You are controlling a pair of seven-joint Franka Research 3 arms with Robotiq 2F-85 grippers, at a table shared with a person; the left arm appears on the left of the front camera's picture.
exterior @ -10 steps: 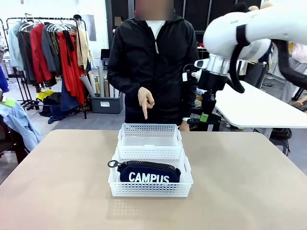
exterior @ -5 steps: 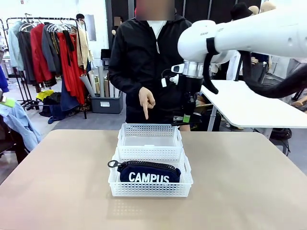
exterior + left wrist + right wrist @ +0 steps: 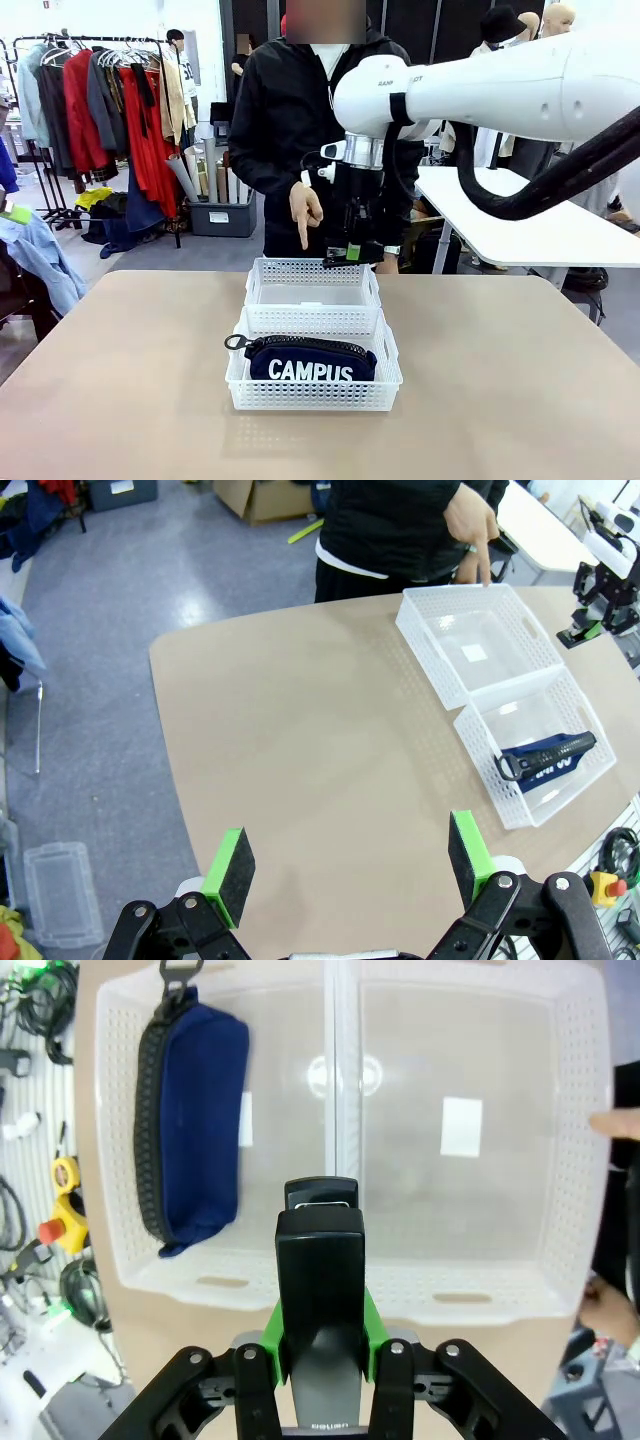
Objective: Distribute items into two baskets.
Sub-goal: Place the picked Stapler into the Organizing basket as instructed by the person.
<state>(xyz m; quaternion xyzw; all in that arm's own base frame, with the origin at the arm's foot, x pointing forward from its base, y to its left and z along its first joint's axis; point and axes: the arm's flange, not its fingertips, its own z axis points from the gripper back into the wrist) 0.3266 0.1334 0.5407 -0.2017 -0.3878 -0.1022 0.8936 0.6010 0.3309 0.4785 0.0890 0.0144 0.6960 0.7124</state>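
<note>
The navy CAMPUS pouch (image 3: 312, 362) lies in the near white basket (image 3: 236, 385). Behind it the far basket (image 3: 262, 290) holds nothing. My right gripper (image 3: 350, 252) hangs over the far basket's right rear corner, shut on the small black stapler (image 3: 320, 1250). In the right wrist view the pouch (image 3: 195, 1125) sits in the left basket (image 3: 118, 1160), and the right basket (image 3: 590, 1190) lies bare below the stapler. The person's hand (image 3: 304, 212) points a finger down at the far basket. My left gripper (image 3: 350, 860) hovers open high above the table's left part, away from both baskets (image 3: 430, 645).
The tan table (image 3: 120, 380) has open surface left and right of the baskets. The person stands at the far edge. A white table (image 3: 530, 225) is behind on the right, a clothes rack (image 3: 110, 100) on the left. A red stop button (image 3: 603, 887) sits off the table.
My right arm has swung from the right side leftward, carrying the shut gripper to above the far basket's right rear corner. The person's pointing hand and the pouch have not moved.
</note>
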